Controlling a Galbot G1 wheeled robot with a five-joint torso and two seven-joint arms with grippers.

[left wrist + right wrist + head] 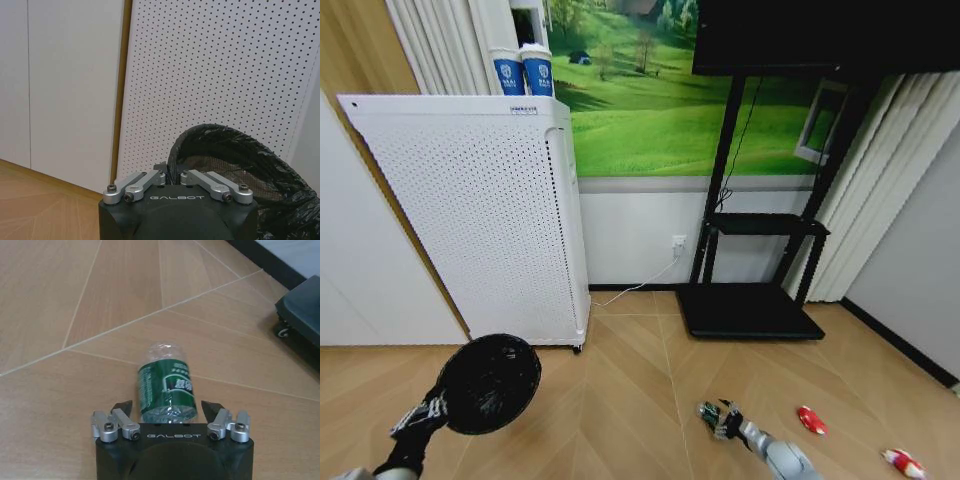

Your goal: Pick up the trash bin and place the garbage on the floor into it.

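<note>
The trash bin (488, 383), black mesh lined with a black bag, hangs tilted above the floor (620, 400) at the lower left. My left gripper (425, 412) is shut on its rim. In the left wrist view the same gripper (171, 176) pinches the rim of the trash bin (235, 165). The garbage lies at the lower right: a clear bottle with a green label (708, 412), a red piece (811, 420) and a red-and-white piece (903, 463). My right gripper (727, 422) is low over the floor. In its wrist view it (167, 407) stands open, a finger on each side of the bottle (166, 387).
A tall white perforated appliance (480, 210) stands against the wall just behind the bin. A black wheeled TV stand (750, 310) sits at the back right, its base (300, 310) near the bottle. Curtains hang at the right.
</note>
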